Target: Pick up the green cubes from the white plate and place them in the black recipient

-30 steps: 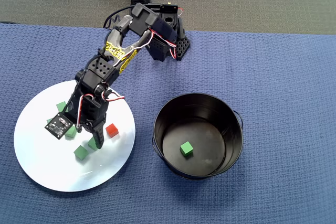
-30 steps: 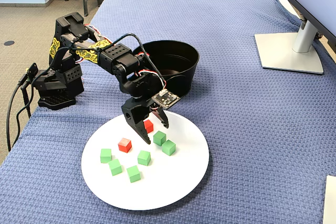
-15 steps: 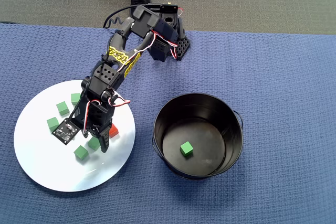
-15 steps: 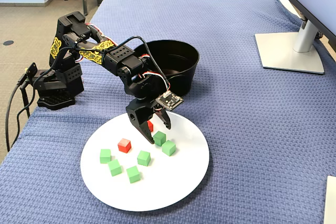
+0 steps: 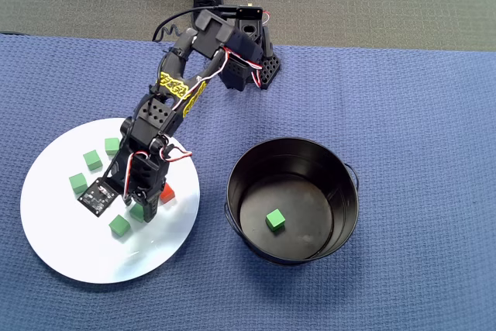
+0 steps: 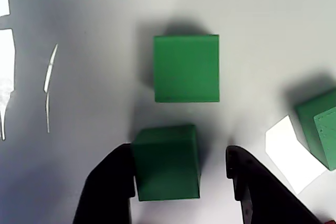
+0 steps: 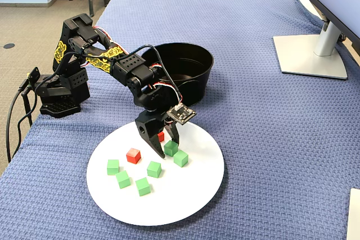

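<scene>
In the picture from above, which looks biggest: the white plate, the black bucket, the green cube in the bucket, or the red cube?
1. The white plate, widest.
2. The black bucket, somewhat narrower.
3. The green cube in the bucket and the red cube: both tiny. The arm partly hides the red one, so I cannot rank them.

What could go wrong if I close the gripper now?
1. The gripper is open around a green cube, but off-centre: one finger touches it and the other stands clear, so closing may push or twist the cube.
2. A second cube lies just beyond it; a shoved cube could knock into it.
3. A red cube sits close behind the gripper on the plate and could be nudged during the lift.
</scene>
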Robot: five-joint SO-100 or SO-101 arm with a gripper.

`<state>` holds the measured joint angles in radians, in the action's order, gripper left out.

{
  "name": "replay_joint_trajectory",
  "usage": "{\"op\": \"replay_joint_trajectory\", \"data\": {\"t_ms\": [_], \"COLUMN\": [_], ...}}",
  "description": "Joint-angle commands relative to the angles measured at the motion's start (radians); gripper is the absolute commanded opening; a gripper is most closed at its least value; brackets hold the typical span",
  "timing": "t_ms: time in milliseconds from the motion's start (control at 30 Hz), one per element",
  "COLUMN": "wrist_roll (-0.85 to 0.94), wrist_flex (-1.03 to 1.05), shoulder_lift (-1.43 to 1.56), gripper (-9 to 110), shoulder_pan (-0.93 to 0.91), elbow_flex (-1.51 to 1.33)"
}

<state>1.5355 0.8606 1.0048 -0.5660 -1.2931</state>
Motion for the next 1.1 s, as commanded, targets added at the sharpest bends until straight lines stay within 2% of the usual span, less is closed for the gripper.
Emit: {"op": "replay_joint_trajectory", "data": {"t_ms": [0, 300, 433, 533, 667, 800, 900, 1067], "wrist_roll": [-0.023, -0.104, -0.153, -0.245, -0.454, -0.698, -0.847, -0.959], "wrist_flex": [-0.028, -0.094, 0.000, 0.038, 0.152, 0.265, 0.264, 0.239], "shoulder_lift": [0.011, 0.106, 0.279, 0.463, 0.667, 0.816, 0.896, 0.954], "gripper": [3, 0, 0, 0, 0, 0, 0, 0], "shoulder_pan": [0.020, 0.018, 0.015, 0.032, 0.080, 0.193, 0.316, 0.557], "elbow_flex": [0.005, -0.021, -0.012, -0.095, -0.164, -0.215, -0.278, -0.377]}}
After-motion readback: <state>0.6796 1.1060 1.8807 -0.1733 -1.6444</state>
